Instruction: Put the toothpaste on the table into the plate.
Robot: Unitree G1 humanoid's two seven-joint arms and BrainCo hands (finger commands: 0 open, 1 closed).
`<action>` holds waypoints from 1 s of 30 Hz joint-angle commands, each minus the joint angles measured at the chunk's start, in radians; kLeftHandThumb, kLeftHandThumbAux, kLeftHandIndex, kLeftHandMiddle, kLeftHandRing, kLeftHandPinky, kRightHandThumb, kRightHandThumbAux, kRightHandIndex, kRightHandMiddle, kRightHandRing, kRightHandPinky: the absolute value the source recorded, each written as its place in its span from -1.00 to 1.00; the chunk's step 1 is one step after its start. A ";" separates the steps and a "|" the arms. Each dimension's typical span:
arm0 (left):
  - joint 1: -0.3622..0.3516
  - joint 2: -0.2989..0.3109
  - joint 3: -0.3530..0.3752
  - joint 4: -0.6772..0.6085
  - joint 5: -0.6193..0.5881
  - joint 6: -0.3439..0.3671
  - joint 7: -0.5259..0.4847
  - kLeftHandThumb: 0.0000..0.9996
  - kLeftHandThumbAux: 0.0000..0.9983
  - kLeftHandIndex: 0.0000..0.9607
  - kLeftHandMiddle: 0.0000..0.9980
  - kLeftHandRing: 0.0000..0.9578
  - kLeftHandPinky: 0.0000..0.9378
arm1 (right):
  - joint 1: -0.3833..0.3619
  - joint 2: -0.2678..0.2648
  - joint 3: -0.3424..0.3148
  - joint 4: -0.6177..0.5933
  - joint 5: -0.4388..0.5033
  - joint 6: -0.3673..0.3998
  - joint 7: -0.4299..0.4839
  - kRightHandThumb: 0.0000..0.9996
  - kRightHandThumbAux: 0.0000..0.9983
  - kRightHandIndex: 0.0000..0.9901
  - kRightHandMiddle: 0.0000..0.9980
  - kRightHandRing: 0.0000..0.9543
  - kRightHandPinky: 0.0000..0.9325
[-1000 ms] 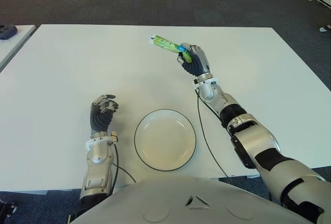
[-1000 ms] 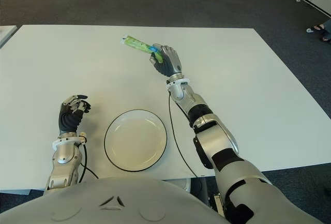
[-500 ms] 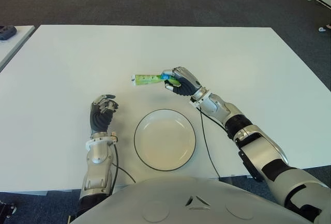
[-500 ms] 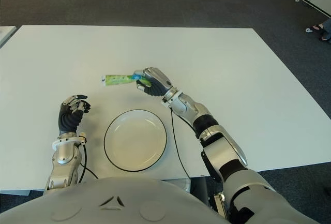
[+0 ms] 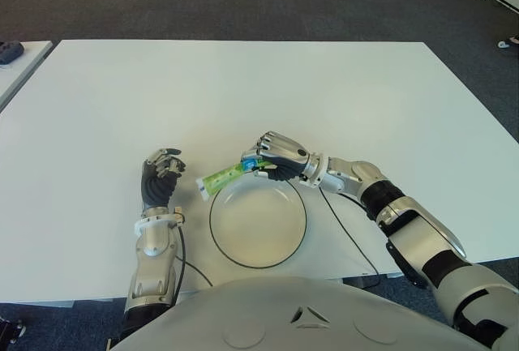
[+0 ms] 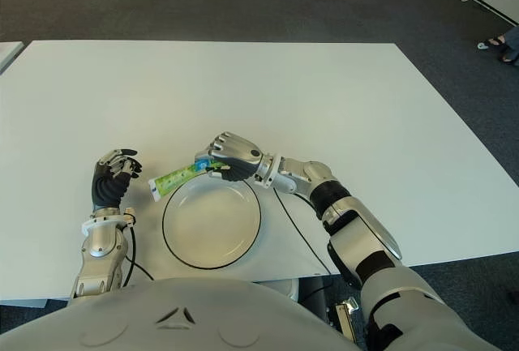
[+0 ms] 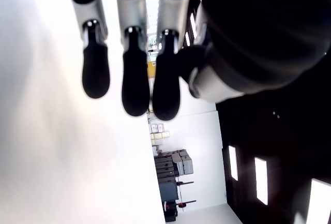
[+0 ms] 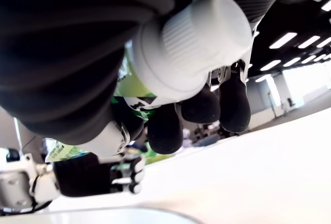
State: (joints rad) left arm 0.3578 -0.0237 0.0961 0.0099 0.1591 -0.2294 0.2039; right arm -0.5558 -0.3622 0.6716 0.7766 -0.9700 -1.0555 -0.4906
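Observation:
My right hand (image 5: 272, 159) is shut on the cap end of a green toothpaste tube (image 5: 224, 178) and holds it over the far left rim of the white, dark-rimmed plate (image 5: 268, 254). The tube points left and toward me, its flat tail past the plate's rim. In the right wrist view the white cap (image 8: 199, 40) sits against the palm with the fingers (image 8: 199, 107) curled round the tube. My left hand (image 5: 160, 174) shows left of the plate, with its fingers (image 7: 135, 81) loosely curled round nothing.
The white table (image 5: 122, 100) stretches wide beyond the plate. A black cable (image 5: 345, 233) runs along my right arm over the table's near edge. A second table's corner (image 5: 16, 55) shows at the far left.
My right hand has carried the toothpaste from the far middle of the table toward me, down to the plate's far left rim, and the tube has turned to point left and toward me. The left hand has stayed put.

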 commanded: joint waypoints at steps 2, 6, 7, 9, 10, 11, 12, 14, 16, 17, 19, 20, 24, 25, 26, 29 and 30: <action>-0.006 0.003 -0.009 -0.005 0.012 0.030 0.002 0.41 0.44 -0.10 0.23 0.24 0.22 | -0.028 -0.027 0.043 -0.024 -0.063 -0.011 0.002 0.42 0.43 -0.11 0.73 0.82 0.90; -0.006 0.001 -0.008 -0.010 0.007 0.037 -0.001 0.41 0.43 -0.10 0.24 0.25 0.25 | -0.035 -0.043 0.056 -0.041 -0.072 -0.012 0.029 0.42 0.43 -0.11 0.74 0.83 0.92; -0.006 -0.001 -0.007 -0.011 0.004 0.037 -0.001 0.41 0.43 -0.10 0.25 0.26 0.26 | -0.037 -0.048 0.059 -0.048 -0.073 -0.011 0.040 0.42 0.43 -0.11 0.74 0.83 0.91; -0.007 -0.003 -0.006 -0.011 -0.005 0.035 -0.005 0.41 0.43 -0.10 0.26 0.27 0.26 | -0.039 -0.059 0.062 -0.067 -0.073 -0.008 0.063 0.42 0.43 -0.11 0.74 0.83 0.91; -0.007 -0.003 -0.006 -0.011 -0.007 0.032 -0.006 0.41 0.43 -0.10 0.26 0.27 0.27 | -0.038 -0.066 0.062 -0.080 -0.071 -0.006 0.077 0.42 0.43 -0.11 0.73 0.83 0.91; -0.007 -0.003 -0.006 -0.010 -0.009 0.031 -0.007 0.41 0.43 -0.10 0.26 0.27 0.27 | -0.037 -0.071 0.061 -0.090 -0.069 -0.004 0.088 0.42 0.43 -0.11 0.73 0.83 0.91; -0.007 -0.002 -0.006 -0.010 -0.010 0.030 -0.007 0.41 0.43 -0.10 0.27 0.28 0.27 | -0.036 -0.074 0.060 -0.097 -0.066 -0.002 0.096 0.42 0.43 -0.11 0.73 0.83 0.91; -0.007 -0.001 -0.007 -0.010 -0.011 0.030 -0.007 0.41 0.43 -0.10 0.27 0.28 0.27 | -0.033 -0.076 0.058 -0.105 -0.061 0.000 0.107 0.42 0.43 -0.11 0.73 0.83 0.91; -0.012 0.004 -0.010 0.000 0.003 0.022 0.000 0.41 0.43 -0.10 0.26 0.28 0.26 | -0.034 -0.086 0.056 -0.126 -0.055 0.003 0.136 0.42 0.43 -0.11 0.73 0.83 0.90; -0.013 0.006 -0.010 0.002 0.007 0.021 0.002 0.41 0.43 -0.10 0.26 0.27 0.26 | -0.035 -0.090 0.055 -0.133 -0.053 0.005 0.146 0.42 0.43 -0.11 0.71 0.82 0.88; -0.014 0.007 -0.011 0.002 0.010 0.024 0.001 0.41 0.43 -0.10 0.25 0.26 0.25 | -0.035 -0.095 0.054 -0.142 -0.040 0.003 0.180 0.40 0.44 -0.11 0.68 0.78 0.83; -0.015 0.007 -0.012 0.002 0.011 0.024 0.001 0.41 0.43 -0.10 0.24 0.26 0.24 | -0.035 -0.098 0.053 -0.145 -0.027 0.001 0.205 0.39 0.44 -0.12 0.65 0.73 0.78; -0.017 0.010 -0.014 0.001 0.016 0.029 -0.001 0.41 0.44 -0.10 0.23 0.26 0.25 | -0.038 -0.115 0.051 -0.163 0.040 0.001 0.335 -0.09 0.31 -0.07 0.45 0.52 0.57; -0.018 0.011 -0.014 0.001 0.017 0.031 -0.001 0.41 0.44 -0.10 0.23 0.25 0.25 | -0.039 -0.120 0.050 -0.170 0.058 0.003 0.373 -0.32 0.14 -0.12 0.21 0.29 0.39; -0.020 0.014 -0.015 0.004 0.018 0.025 -0.003 0.41 0.44 -0.10 0.22 0.25 0.24 | -0.048 -0.129 0.050 -0.188 0.084 0.000 0.421 -0.47 0.04 -0.16 0.06 0.14 0.28; -0.023 0.020 -0.019 0.012 0.022 0.008 -0.005 0.41 0.44 -0.10 0.24 0.27 0.26 | -0.051 -0.147 0.045 -0.232 0.116 0.007 0.513 -0.65 -0.09 -0.40 -0.21 -0.13 0.03; -0.024 0.022 -0.020 0.014 0.022 0.005 -0.006 0.41 0.44 -0.10 0.24 0.27 0.27 | -0.047 -0.151 0.041 -0.246 0.119 0.015 0.536 -0.67 -0.11 -0.46 -0.27 -0.20 -0.04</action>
State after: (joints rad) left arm 0.3443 -0.0123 0.0896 0.0056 0.1687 -0.2135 0.2039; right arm -0.5839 -0.4871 0.7218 0.5725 -0.8812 -1.0566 -0.0393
